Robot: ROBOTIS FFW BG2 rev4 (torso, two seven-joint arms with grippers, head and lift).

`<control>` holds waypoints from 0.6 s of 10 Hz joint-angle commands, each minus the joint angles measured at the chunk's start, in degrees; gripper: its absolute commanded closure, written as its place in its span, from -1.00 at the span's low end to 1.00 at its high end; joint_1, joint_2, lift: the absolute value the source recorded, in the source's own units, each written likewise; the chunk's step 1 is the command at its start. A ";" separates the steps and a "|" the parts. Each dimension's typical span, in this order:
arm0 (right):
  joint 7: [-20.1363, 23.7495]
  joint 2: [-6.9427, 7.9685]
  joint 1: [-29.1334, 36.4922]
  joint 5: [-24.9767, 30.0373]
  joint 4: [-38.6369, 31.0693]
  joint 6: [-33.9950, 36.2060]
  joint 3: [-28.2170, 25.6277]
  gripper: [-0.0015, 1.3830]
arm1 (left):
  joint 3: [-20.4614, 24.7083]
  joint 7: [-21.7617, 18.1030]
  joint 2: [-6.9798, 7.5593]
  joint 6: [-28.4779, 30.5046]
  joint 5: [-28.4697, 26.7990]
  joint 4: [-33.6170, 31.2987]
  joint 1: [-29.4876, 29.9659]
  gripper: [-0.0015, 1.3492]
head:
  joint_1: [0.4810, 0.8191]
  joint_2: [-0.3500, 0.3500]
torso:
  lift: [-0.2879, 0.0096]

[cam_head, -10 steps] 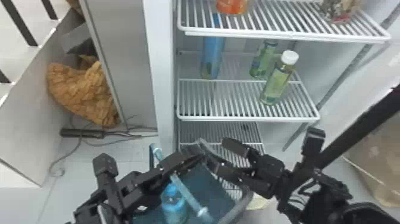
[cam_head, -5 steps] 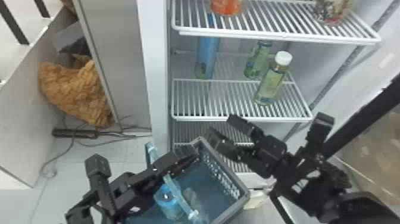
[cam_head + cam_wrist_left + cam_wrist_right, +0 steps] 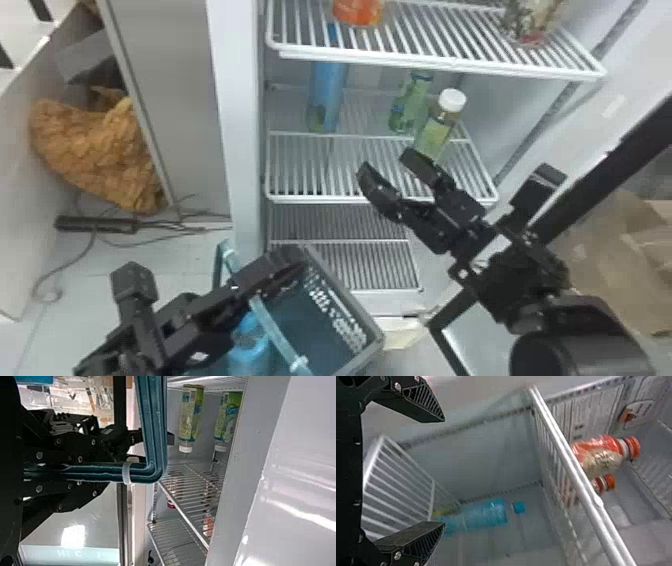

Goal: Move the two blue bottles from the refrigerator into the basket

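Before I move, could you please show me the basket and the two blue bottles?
Basket (image 3: pixel 375 338): head view, on rim.
Blue bottle (image 3: pixel 247 357) in the basket: head view, body.
Refrigerated blue bottle (image 3: pixel 493 511): right wrist view, body.

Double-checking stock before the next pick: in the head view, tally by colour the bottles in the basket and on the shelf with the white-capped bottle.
Blue bottles: 2, one on the shelf, one in the basket
Green bottles: 2, both on the shelf
Total: 4

The left arm (image 3: pixel 170 330), lower left of the head view, and right arm (image 3: pixel 525 280), lower right, are black, with silver screws (image 3: pixel 397 386) and ribbed fingers (image 3: pixel 421 401)
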 commanded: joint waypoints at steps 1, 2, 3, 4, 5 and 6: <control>-1.38 0.62 -2.65 1.14 3.64 -3.06 0.07 -0.80 | -0.08 0.00 0.09 0.00 0.01 0.00 -0.09 0.78 | 0.27 -0.61 | -0.54; -2.09 1.06 -4.76 1.37 6.45 -4.61 0.53 -0.80 | -0.08 0.00 0.09 0.00 0.01 0.00 -0.09 0.78 | 0.27 -0.62 | -0.54; -2.96 1.24 -7.01 1.37 9.40 -6.16 1.67 -0.80 | -0.08 0.00 0.18 0.00 0.01 0.00 -0.09 0.78 | 0.27 -0.64 | -0.54; -3.76 1.24 -9.54 1.37 12.36 -7.56 3.16 -0.80 | -0.08 0.00 0.18 0.00 0.01 0.00 -0.09 0.78 | 0.27 -0.64 | -0.54; -4.46 1.41 -11.79 1.48 15.03 -8.69 4.30 -0.80 | -0.19 0.09 0.27 0.00 0.01 0.00 -0.23 0.78 | 0.27 -0.62 | -0.54; -4.90 1.50 -14.04 1.94 17.42 -9.25 5.21 -0.80 | -0.31 0.09 0.36 0.00 0.01 0.00 -0.23 0.78 | 0.27 -0.59 | -0.54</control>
